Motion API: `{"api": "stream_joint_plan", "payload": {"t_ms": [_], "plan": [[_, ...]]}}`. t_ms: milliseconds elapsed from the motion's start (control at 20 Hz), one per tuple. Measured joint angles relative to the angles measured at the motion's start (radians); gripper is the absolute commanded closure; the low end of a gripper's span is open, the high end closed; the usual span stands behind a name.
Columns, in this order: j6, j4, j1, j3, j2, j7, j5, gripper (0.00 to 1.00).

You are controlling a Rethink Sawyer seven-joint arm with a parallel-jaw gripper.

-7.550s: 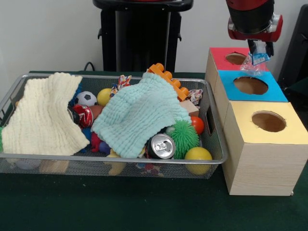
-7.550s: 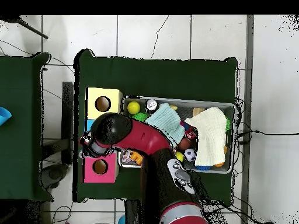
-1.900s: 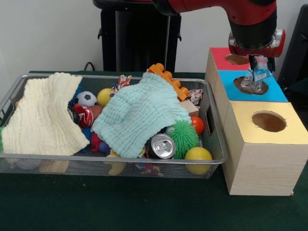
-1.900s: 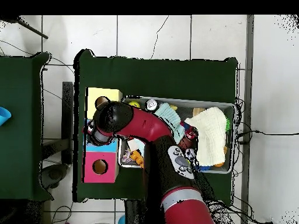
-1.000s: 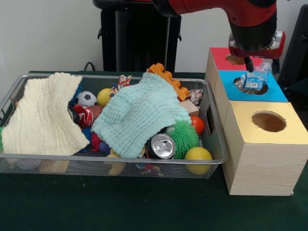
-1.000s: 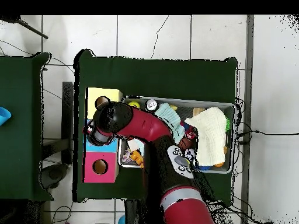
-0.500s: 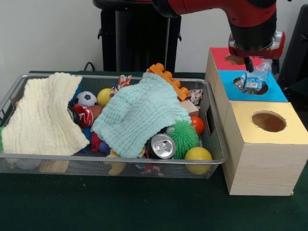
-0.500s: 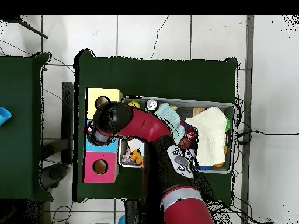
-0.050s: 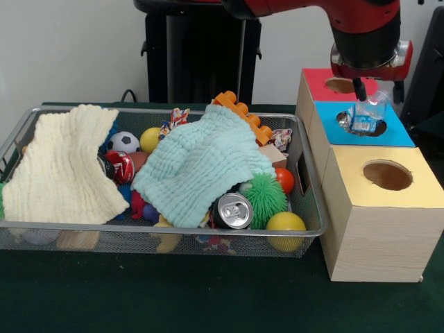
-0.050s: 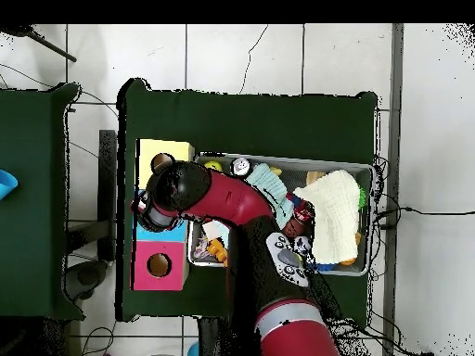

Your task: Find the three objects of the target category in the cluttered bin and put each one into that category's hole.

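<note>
A crumpled clear plastic bottle with a blue label sticks up out of the hole in the blue box, leaning to the right. My gripper hangs just above it, open, one finger on each side of the bottle's top and not touching it. In the overhead view the arm's red head covers the blue box, and the gripper and bottle are hidden. The wire bin holds a silver can, a red can and several balls.
A red box stands behind the blue one and a yellow box in front, each with a round hole. A mint cloth and a cream cloth cover much of the bin. An orange brick pokes up at the back.
The bottle came from over the red box to the blue hole, sank into it and was let go. In the last half second my gripper rose slightly.
</note>
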Motion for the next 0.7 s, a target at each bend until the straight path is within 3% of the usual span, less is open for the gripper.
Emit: {"api": "stream_joint_plan", "payload": {"t_ms": [700], "plan": [[0.189, 0.006, -0.001, 0.0, -0.122, 0.0, 0.031, 0.0]]}}
